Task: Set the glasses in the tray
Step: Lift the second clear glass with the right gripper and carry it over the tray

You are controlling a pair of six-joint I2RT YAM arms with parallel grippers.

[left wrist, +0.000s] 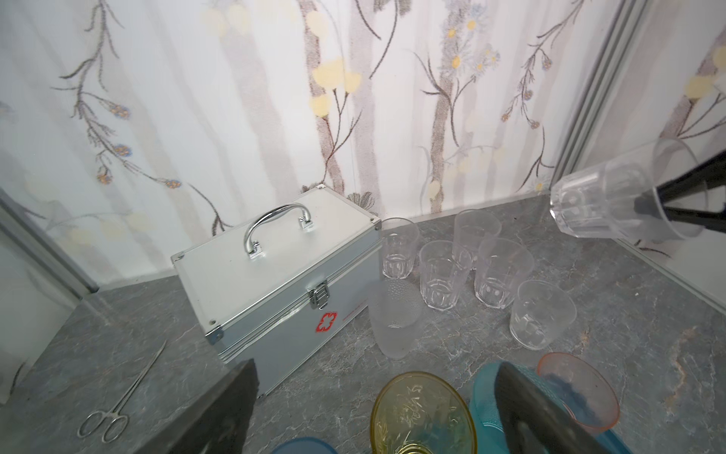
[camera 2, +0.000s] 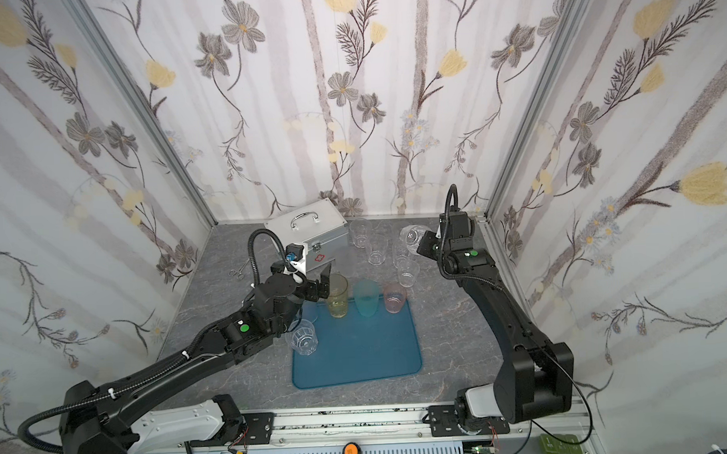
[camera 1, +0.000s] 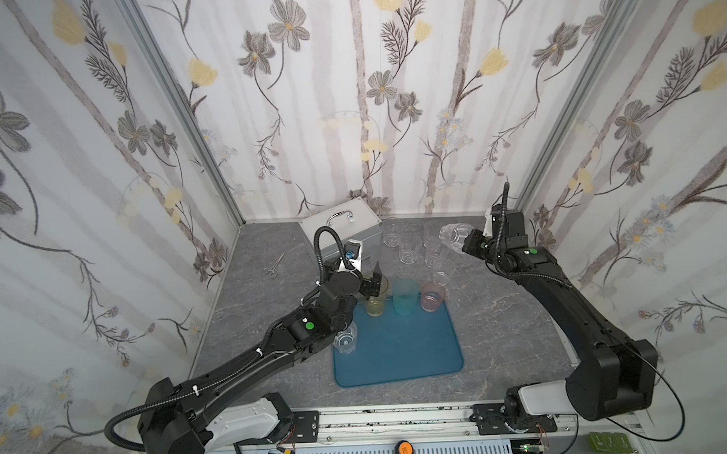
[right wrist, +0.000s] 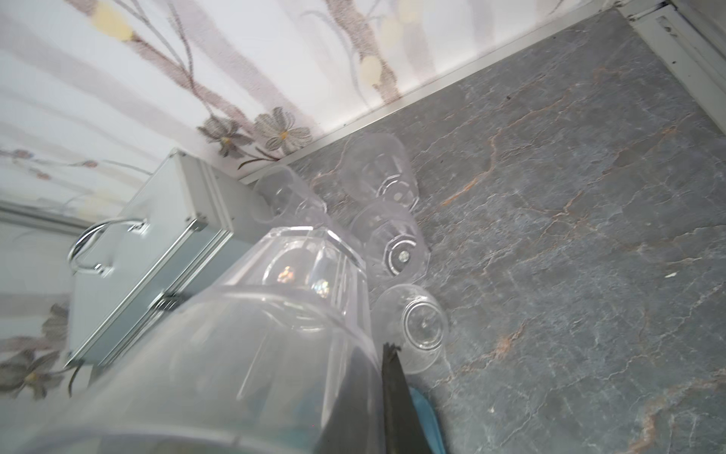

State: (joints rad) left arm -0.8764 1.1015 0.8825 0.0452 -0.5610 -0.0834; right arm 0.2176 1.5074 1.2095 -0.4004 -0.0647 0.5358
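Near the desk's front edge, four glasses are already set on the flat teal-blue plastic tray (camera 1: 399, 360): a clear faceted tumbler (camera 1: 346, 341) at its left rim, and a yellow tumbler (camera 1: 376, 298), a teal tumbler (camera 1: 405, 297) and a pink tumbler (camera 1: 433, 297) along its far rim. The left gripper (left wrist: 379, 369) is spread wide about the yellow tumbler, nothing gripped. A blue rim (left wrist: 304, 446) is cut off; its place cannot be told. Farther back, a transparent tumbler (camera 1: 453, 235) is held sideways in the air, pinched by the right gripper (camera 1: 467, 242). Five clear glasses (left wrist: 444, 275) and a frosted cup (left wrist: 393, 326) are left beside the silver metal case (camera 1: 341, 233) at the far edge.
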